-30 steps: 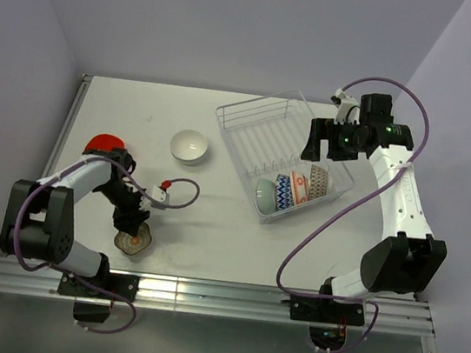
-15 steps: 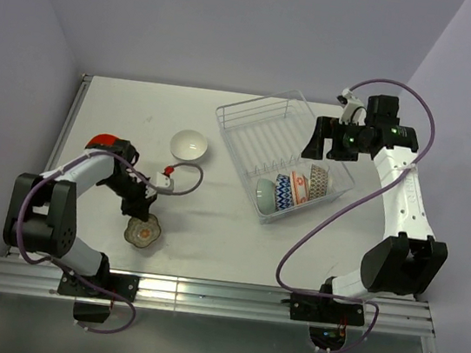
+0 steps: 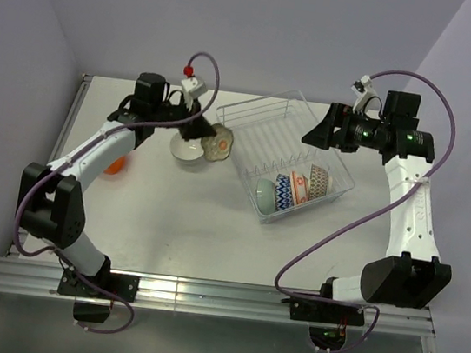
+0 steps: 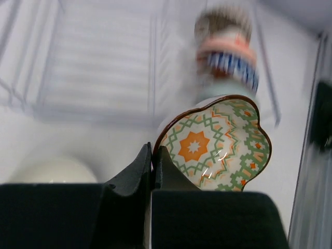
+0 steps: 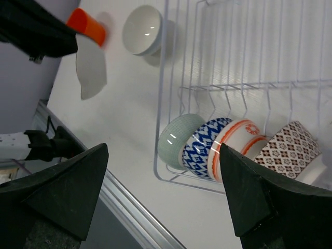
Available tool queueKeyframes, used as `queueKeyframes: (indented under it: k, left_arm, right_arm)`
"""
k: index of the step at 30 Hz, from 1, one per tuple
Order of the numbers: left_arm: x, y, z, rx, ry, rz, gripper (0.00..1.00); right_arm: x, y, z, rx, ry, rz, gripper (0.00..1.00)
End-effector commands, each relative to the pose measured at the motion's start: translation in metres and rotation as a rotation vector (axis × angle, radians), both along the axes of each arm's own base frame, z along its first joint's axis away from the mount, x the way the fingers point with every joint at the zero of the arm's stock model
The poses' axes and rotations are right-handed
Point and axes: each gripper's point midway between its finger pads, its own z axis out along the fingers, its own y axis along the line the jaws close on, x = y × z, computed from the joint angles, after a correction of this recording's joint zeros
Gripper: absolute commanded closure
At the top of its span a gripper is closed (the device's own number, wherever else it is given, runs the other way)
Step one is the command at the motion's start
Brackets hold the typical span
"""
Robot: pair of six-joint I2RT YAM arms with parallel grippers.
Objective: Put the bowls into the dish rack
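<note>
Left wrist: left gripper (image 4: 153,155) pinches flower bowl (image 4: 212,142) rim.
Dish rack (image 3: 259,132): stand your bowl on edge, far free end.
Right gripper (image 5: 163,155): spread, empty.

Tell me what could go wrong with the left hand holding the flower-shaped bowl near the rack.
1. The left hand pinches the flower-shaped bowl only at its rim; it may slip or swing loose.
2. The bowl hangs close to the white bowl and the dish rack wall; it might clip either.
3. The right hand hovers open above the rack, so the arms could crowd each other.
</note>
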Motion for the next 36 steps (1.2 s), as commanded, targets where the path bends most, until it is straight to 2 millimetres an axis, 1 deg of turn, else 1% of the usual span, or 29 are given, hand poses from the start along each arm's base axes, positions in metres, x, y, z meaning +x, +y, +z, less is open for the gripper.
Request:
queueKeyframes:
  k: [1,2,3,5,6,7,9,11,12,13,14,15,16,18,19,22,23,25,26,28,29,32,35,36]
  left_arm:
    - [0.032,-0.044,0.104,-0.363,0.007,0.052,1.00]
    - [0.044,-0.050,0.112,-0.397,0.012,0.083,1.00]
    - [0.046,-0.058,0.122,-0.434,0.016,0.082,1.00]
    - [0.052,-0.067,0.148,-0.525,0.030,0.093,1.00]
    - [0.056,-0.075,0.147,-0.547,0.051,0.104,1.00]
    - [0.056,-0.079,0.157,-0.593,0.066,0.103,1.00]
    - [0.059,-0.088,0.161,-0.637,0.111,0.114,1.00]
    - [0.061,-0.093,0.166,-0.671,0.115,0.106,1.00]
    - [0.060,-0.097,0.168,-0.682,0.122,0.097,1.00]
    - [0.059,-0.099,0.170,-0.695,0.141,0.091,1.00]
    - [0.060,-0.102,0.172,-0.708,0.139,0.080,1.00]
    - [0.058,-0.105,0.174,-0.717,0.145,0.071,1.00]
    - [0.057,-0.107,0.175,-0.730,0.170,0.062,1.00]
    - [0.056,-0.112,0.176,-0.742,0.180,0.044,1.00]
    - [0.055,-0.113,0.176,-0.746,0.188,0.039,1.00]
    - [0.050,-0.119,0.177,-0.745,0.197,0.021,1.00]
    - [0.049,-0.119,0.175,-0.745,0.200,0.020,1.00]
    - [0.046,-0.122,0.175,-0.746,0.203,0.014,1.00]
    - [0.044,-0.123,0.175,-0.745,0.205,0.013,1.00]
    - [0.040,-0.126,0.175,-0.745,0.203,0.003,1.00]
    - [0.038,-0.127,0.174,-0.744,0.206,0.001,1.00]
    - [0.034,-0.129,0.175,-0.745,0.207,-0.008,1.00]
    - [0.029,-0.133,0.173,-0.737,0.209,-0.017,1.00]
    - [0.028,-0.134,0.173,-0.736,0.210,-0.019,1.00]
  right_arm:
    - [-0.009,0.012,0.040,0.086,-0.090,0.046,0.05]
    - [-0.013,0.015,0.042,0.098,-0.095,0.057,0.04]
    - [-0.015,0.017,0.044,0.109,-0.092,0.057,0.03]
    - [-0.017,0.022,0.048,0.121,-0.108,0.066,0.02]
    - [-0.017,0.024,0.049,0.129,-0.104,0.063,0.02]
    - [-0.016,0.025,0.052,0.131,-0.119,0.064,0.02]
    - [-0.014,0.032,0.056,0.146,-0.126,0.063,0.02]
    - [-0.012,0.036,0.058,0.160,-0.130,0.056,0.02]
    - [-0.011,0.037,0.059,0.186,-0.110,0.029,0.02]
    - [-0.007,0.038,0.066,0.204,-0.143,0.025,0.02]
    - [-0.007,0.039,0.064,0.223,-0.136,0.016,0.02]
    - [-0.010,0.049,0.067,0.255,-0.116,0.024,0.02]
    - [-0.008,0.056,0.072,0.266,-0.145,0.039,0.02]
    - [-0.005,0.064,0.075,0.283,-0.142,0.036,0.02]
    - [-0.005,0.071,0.078,0.289,-0.157,0.053,0.02]
    - [0.004,0.081,0.080,0.308,-0.151,0.059,0.01]
    - [0.007,0.083,0.086,0.312,-0.163,0.058,0.01]
    - [0.014,0.086,0.086,0.316,-0.158,0.063,0.01]
    - [0.016,0.087,0.092,0.322,-0.165,0.064,0.01]
    - [0.022,0.090,0.091,0.322,-0.158,0.065,0.01]
    - [0.023,0.091,0.094,0.314,-0.173,0.071,0.01]
    - [0.029,0.095,0.092,0.307,-0.164,0.069,0.01]
    - [0.032,0.098,0.094,0.325,-0.155,0.072,0.08]
    - [0.033,0.098,0.095,0.328,-0.160,0.075,0.13]
